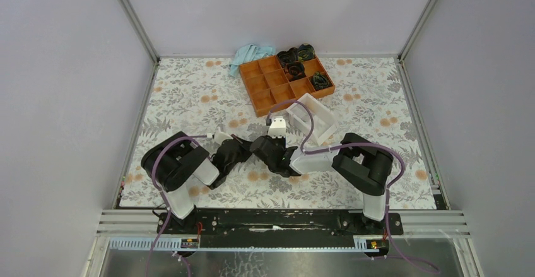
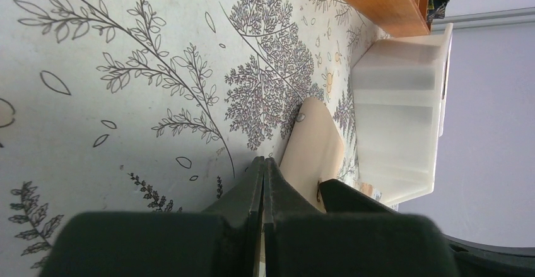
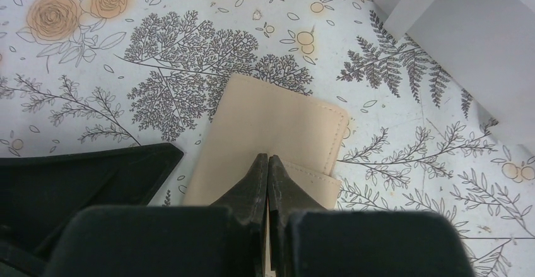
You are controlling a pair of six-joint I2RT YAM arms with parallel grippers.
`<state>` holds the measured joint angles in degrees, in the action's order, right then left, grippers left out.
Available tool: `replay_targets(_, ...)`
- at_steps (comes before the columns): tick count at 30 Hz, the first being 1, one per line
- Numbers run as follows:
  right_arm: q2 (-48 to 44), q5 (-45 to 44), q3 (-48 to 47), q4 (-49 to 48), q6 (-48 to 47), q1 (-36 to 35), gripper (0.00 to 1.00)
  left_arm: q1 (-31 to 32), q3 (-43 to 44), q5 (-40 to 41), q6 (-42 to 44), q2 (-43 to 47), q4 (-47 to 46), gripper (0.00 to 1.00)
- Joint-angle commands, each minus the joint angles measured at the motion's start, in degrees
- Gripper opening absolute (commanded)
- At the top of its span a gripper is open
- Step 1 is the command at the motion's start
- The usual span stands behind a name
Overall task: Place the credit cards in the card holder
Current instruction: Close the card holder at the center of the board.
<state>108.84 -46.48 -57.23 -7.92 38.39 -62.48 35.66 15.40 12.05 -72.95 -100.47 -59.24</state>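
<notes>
Card holder [image 3: 271, 125]: tan, folded shut and flat on the floral table cover [image 1: 189, 94], near the middle of the near half of the table, where the two arms meet. Stitched edge visible along its right side; a second, lower layer shows at the near right corner. Right gripper [image 3: 268, 158]: fingers pressed together, nothing seen between them, tips poised over the near middle of the card holder; whether they touch the leather cannot be told from the wrist view. Left gripper [image 2: 263, 162]: fingers likewise pressed together, empty, tips low over the table cover just beside one rounded end of the card holder, not on it. Black body of the left arm fills the lower left of the right wrist view, close beside the card holder. White open box [image 2: 397, 100] stands just beyond the card holder, on its far right side. Orange compartment tray [image 1: 260, 81] sits further back, right of centre; dark coiled items [image 1: 296, 55] fill its far right compartments. Light blue cloth [image 1: 250, 55] lies crumpled against the tray's far left corner, by the back wall.
</notes>
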Motion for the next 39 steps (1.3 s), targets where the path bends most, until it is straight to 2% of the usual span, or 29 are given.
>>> replay_targets(1,2.79,6.28,5.41,6.91,4.31,-0.05,0.00,0.84,0.75,2.49,1.50,0.55,2.91,0.00)
replay_targets(16,4.40,12.59,10.85,3.61,12.55,1.21,0.00,2.07,0.77,3.84,1.49,0.97,4.48,0.00)
replay_targets(29,3.57,10.68,11.65,5.36,15.39,1.14,0.01,2.48,0.90,3.68,1.67,1.13,4.11,0.00)
replay_targets(36,1.77,7.94,10.24,6.18,11.38,1.13,0.36,2.48,1.44,3.91,2.31,2.05,5.45,0.02)
replay_targets(39,1.02,6.62,9.51,6.99,9.87,1.15,0.42,2.54,1.75,3.92,2.37,2.04,5.75,0.03)
